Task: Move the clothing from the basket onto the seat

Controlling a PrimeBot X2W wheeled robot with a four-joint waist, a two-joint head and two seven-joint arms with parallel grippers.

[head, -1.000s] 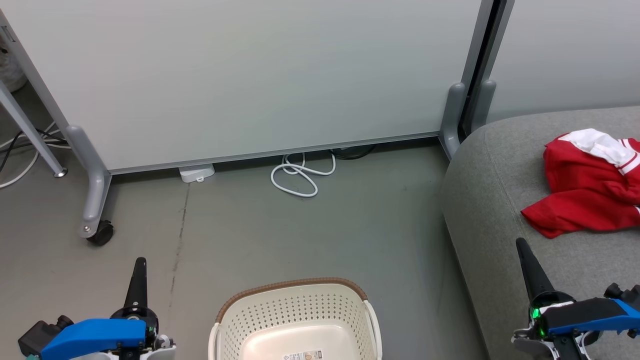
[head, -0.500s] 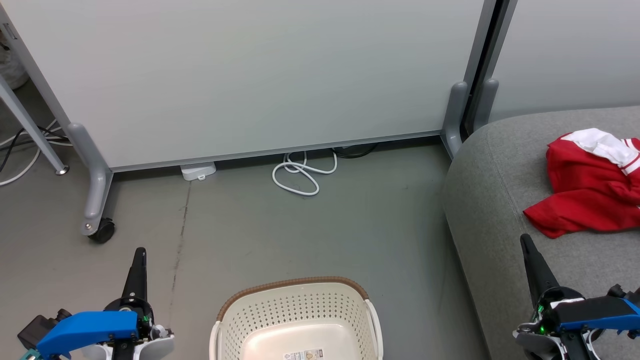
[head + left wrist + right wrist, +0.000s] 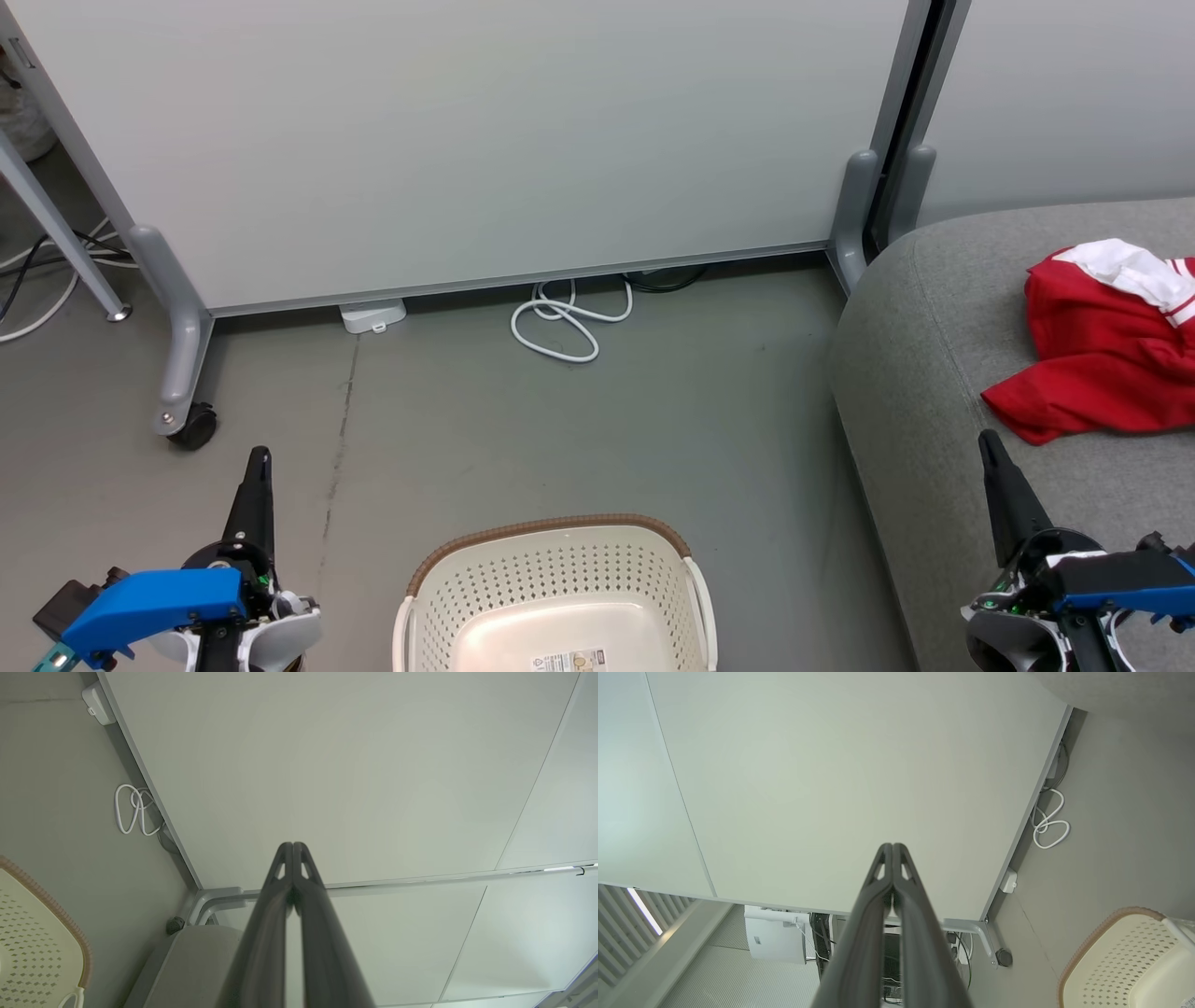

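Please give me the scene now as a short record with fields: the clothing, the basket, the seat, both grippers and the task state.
clothing: red with white trim, heaped on the seat
seat: grey, on the robot's right of the basket
basket: on the floor, no clothing in its visible part, a label on its bottom
left gripper: shut, holding nothing
right gripper: shut, holding nothing
task state: seems done, as far as the basket shows

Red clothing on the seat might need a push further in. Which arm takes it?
Right. The right gripper is shut and by the seat, just short of the clothing. The left gripper, also shut, is over the floor on the basket's left side.
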